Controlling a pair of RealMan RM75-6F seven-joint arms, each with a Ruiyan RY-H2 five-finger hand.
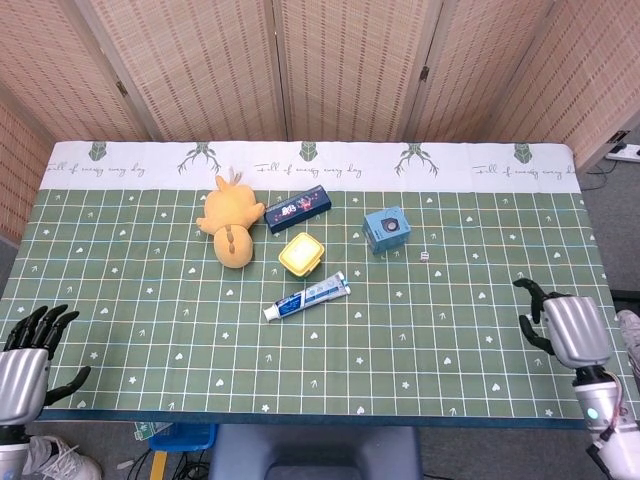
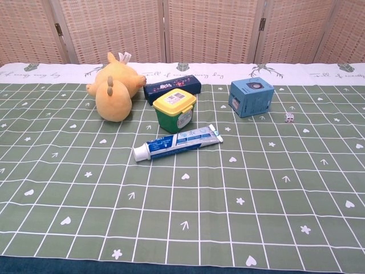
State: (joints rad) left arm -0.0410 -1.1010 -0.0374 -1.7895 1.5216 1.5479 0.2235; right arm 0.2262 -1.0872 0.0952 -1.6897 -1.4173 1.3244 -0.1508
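The small white die [image 1: 425,256] sits right of centre in the head view, alone on the green checked tablecloth [image 1: 450,340], just right of the blue box [image 1: 386,229] and apart from it. You should expect it to be very light, hard and smooth. It is probably prone to skidding or tipping out from between large fingertips, so take it by two opposite faces with thumb and one finger, coming from above. The box beside it looks like light cardboard that would dent if squeezed. Take it across its flat side walls. Further left lie the toothpaste tube [image 1: 307,296], the yellow-lidded tub [image 1: 302,253], the dark blue carton [image 1: 298,208] and the soft yellow plush toy [image 1: 228,222]. Your right hand [image 1: 560,328] is the nearer one, at the lower right over the table edge, fingers apart, lightly curled and holding nothing. Your left hand [image 1: 25,358], at the lower left corner, is well apart from everything, fingers spread and empty. Neither hand shows in the chest view.
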